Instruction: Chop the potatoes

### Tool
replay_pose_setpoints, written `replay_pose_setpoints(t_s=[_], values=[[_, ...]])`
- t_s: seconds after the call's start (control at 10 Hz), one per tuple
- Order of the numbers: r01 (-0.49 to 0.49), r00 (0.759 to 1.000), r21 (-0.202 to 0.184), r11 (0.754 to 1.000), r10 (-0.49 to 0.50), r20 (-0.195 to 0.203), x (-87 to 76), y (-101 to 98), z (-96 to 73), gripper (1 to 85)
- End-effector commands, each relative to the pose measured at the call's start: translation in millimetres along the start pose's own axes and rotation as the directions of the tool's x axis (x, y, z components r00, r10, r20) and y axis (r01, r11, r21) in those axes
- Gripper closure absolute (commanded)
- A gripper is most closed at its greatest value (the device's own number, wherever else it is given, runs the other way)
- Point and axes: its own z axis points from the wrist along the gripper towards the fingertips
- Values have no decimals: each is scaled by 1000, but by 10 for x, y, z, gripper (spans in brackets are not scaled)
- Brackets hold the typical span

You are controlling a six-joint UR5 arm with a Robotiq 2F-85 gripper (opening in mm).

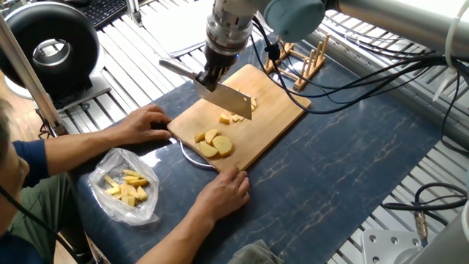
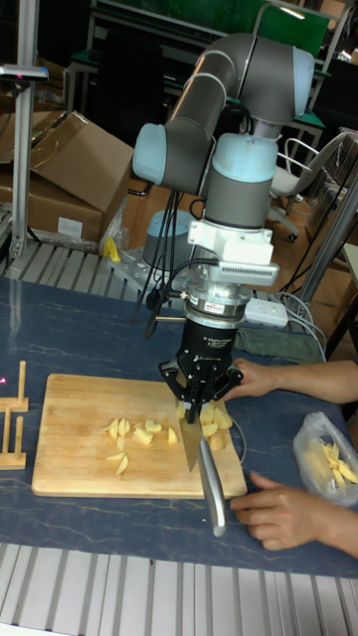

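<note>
We saw the gripper (image 1: 209, 73) clamped on a cleaver (image 1: 229, 98), its blade raised above the cutting board (image 1: 278, 110), probably poised for a downward chop. The potatoes (image 1: 214, 143) lay on the board in two small groups. A person's hands (image 1: 223, 192) rested at the board's near edges, apparently steadying it, clear of the blade.

Knife (image 1: 223, 95) hangs raised above the cutting board (image 1: 275, 117), blade over the potatoes (image 1: 214, 144); a gap shows beneath the blade. One hand (image 1: 150, 122) rests at the board's left edge, another hand (image 1: 223, 192) at its near edge. Board's far right end is bare. Wooden rack (image 1: 300, 62) stands just behind.
</note>
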Motion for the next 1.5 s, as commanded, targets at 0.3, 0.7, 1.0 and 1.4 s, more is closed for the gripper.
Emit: replay_pose_setpoints(t_s=[0.3, 0.7, 1.0, 1.4], values=[[17, 1000, -3, 1000, -17, 11, 8, -50, 110, 847], [13, 1000, -4, 1000, -13, 26, 62, -1, 222, 847], [12, 999, -9, 1000, -12, 34, 63, 5, 262, 847], [9, 999, -11, 1000, -8, 40, 58, -1, 288, 847]])
